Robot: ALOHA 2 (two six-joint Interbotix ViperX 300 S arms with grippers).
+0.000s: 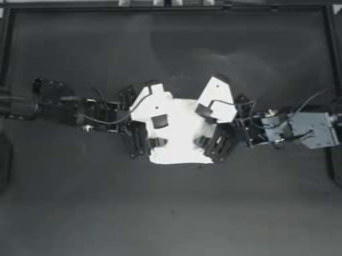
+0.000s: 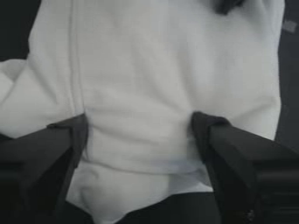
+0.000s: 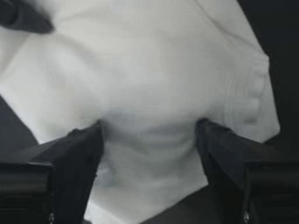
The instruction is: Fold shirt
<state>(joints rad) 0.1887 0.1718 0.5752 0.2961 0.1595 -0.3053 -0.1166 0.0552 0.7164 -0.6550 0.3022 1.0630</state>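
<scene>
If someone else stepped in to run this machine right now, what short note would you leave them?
Left gripper: on the shirt's left side, jaws spread, cloth bunched between them.
Right gripper: on its right side, jaws spread, cloth bunched between them.
Shirt: mid-table, gathered into a narrow rumpled shape.
Done: sides drawn in.
Left: probably flatten it and finish a tidy fold.

Both arms cover parts of the bunched shirt point(image 1: 179, 131), and each gripper's jaw tips show on top of the cloth.
</scene>
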